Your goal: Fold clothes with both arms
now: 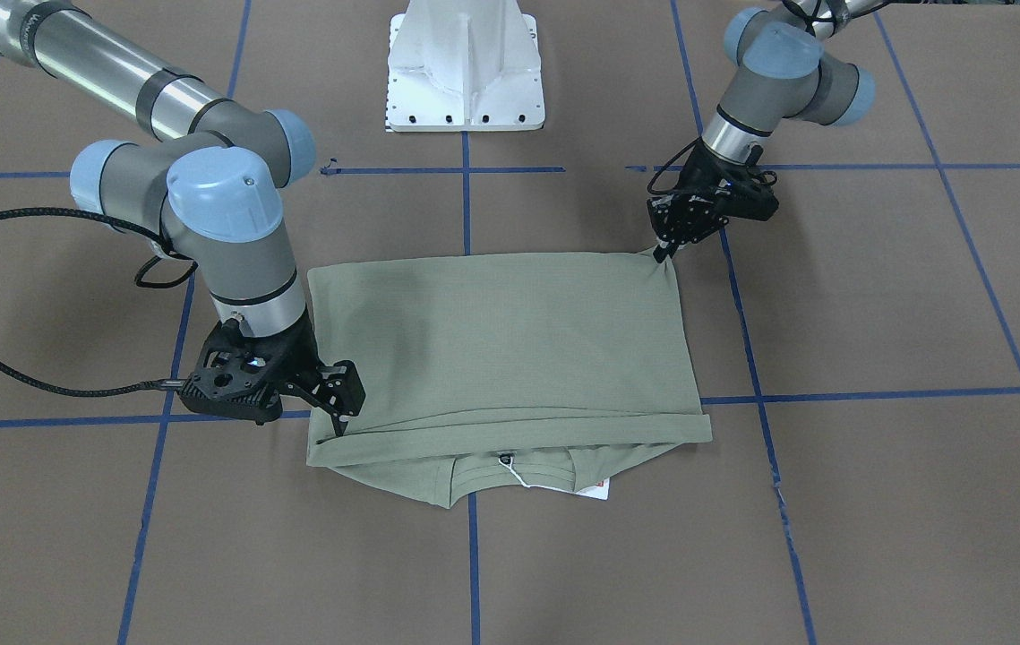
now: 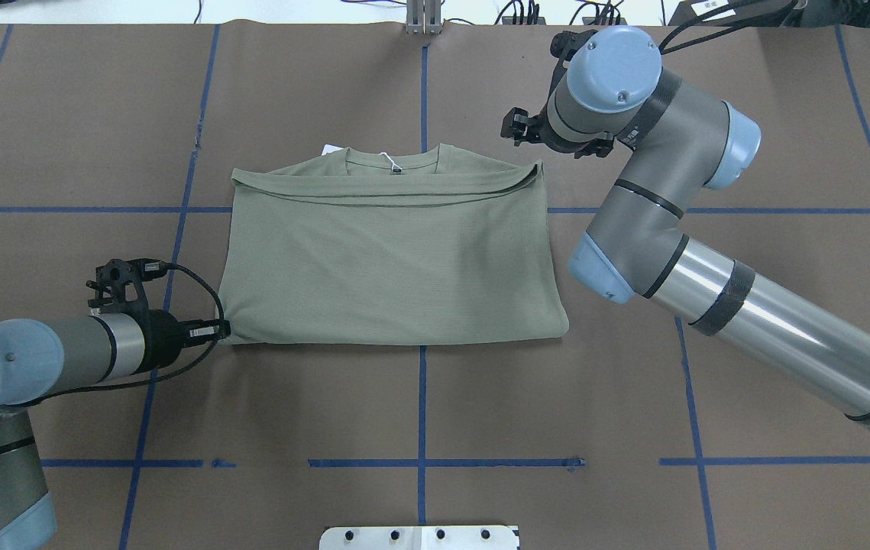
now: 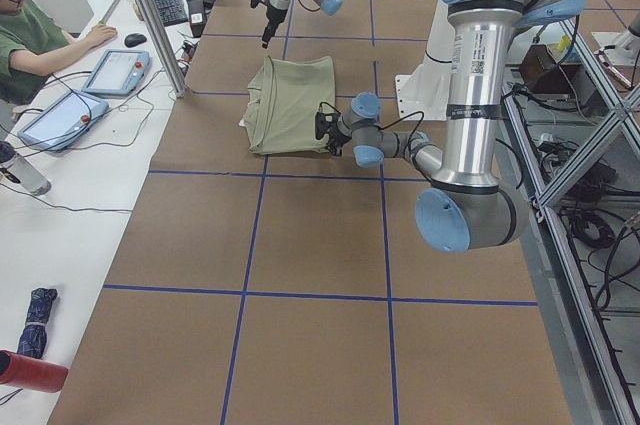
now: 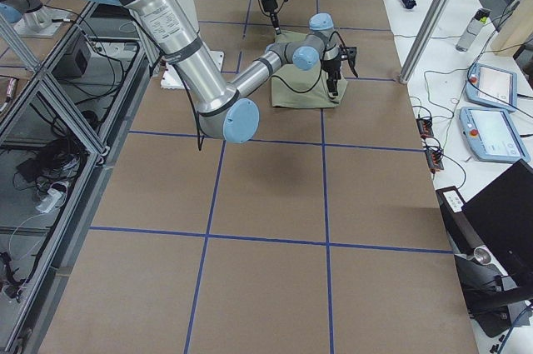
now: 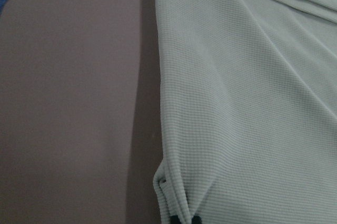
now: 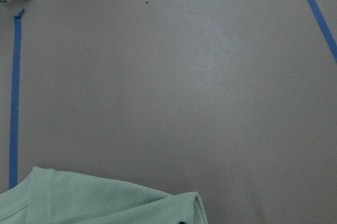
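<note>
The left arm reaches out low toward the table's left edge, its gripper pinched tight on the shirt's near corner. The right arm bends at the elbow, wrist pointing down, its gripper open above the shirt's far corner.

Shirt flat on table, straight out from pedestal base. Collar on side away from base, tag poking out beyond it. Left gripper at shirt's near left corner; right gripper above far right corner, diagonally opposite
</note>
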You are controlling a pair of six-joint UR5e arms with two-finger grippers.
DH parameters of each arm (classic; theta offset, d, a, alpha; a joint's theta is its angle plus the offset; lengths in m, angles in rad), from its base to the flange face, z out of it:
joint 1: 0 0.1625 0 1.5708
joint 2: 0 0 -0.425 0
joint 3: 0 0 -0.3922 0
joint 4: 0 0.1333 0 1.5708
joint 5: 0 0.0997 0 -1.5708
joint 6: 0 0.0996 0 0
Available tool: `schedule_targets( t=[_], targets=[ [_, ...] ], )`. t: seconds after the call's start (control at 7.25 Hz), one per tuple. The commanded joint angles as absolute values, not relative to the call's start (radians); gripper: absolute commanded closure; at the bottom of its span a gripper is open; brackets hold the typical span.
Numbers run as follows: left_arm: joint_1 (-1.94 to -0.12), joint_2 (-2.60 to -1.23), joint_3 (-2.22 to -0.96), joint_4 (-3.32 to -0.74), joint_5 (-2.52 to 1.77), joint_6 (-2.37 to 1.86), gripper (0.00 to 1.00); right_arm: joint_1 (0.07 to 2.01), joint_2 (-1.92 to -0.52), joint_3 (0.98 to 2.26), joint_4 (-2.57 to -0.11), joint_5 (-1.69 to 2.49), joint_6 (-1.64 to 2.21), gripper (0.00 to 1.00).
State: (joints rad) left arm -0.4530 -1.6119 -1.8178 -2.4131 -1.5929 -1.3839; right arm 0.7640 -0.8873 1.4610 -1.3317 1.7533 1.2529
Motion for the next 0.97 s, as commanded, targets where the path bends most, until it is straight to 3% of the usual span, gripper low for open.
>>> schedule_targets(
  t=[0.0, 0.28, 0.83],
  targets=[
    [-0.59, -1.601, -1.786, -2.404, -1.595, -1.179, 1.0, 0.762, -0.888, 1.46, -1.33, 1.753, 1.253, 0.0],
    [-0.755, -1.738, -1.606, -2.402, -1.601, -1.009, 1.0, 0.762, -0.888, 1.46, -1.33, 1.753, 1.253, 0.0],
    [-0.906, -2.243, -0.965, -2.41, -1.595, -0.853, 1.0, 0.756, -0.885, 1.469, -1.328, 1.753, 1.256, 0.0]
  ],
)
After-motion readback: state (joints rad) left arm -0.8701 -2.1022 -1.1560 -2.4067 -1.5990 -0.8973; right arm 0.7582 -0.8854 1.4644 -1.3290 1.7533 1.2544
